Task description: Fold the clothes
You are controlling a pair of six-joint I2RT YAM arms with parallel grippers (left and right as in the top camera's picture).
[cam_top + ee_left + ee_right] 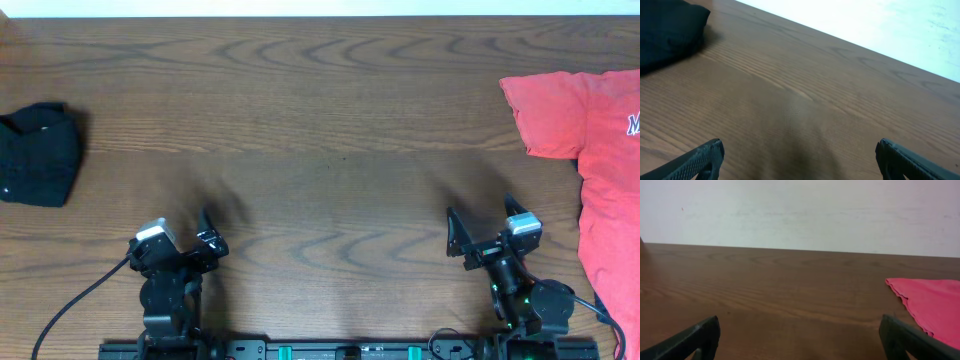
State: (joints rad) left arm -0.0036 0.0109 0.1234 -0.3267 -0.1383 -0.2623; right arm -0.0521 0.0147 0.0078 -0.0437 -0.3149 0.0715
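The clothes [38,155] are found at the left edge of the table [330,120], nearer to the left gripper [188,242].

In the overhead view, the clothes are seen as a bunched black heap, far and left of the left gripper and well apart from it; no long axis can be told. The right gripper [480,235] is placed near the red T-shirt [600,130]. In the left wrist view, the jaws are spread wide and empty, with the clothes at the far left. In the right wrist view, wide empty jaws are shown and no black cloth.
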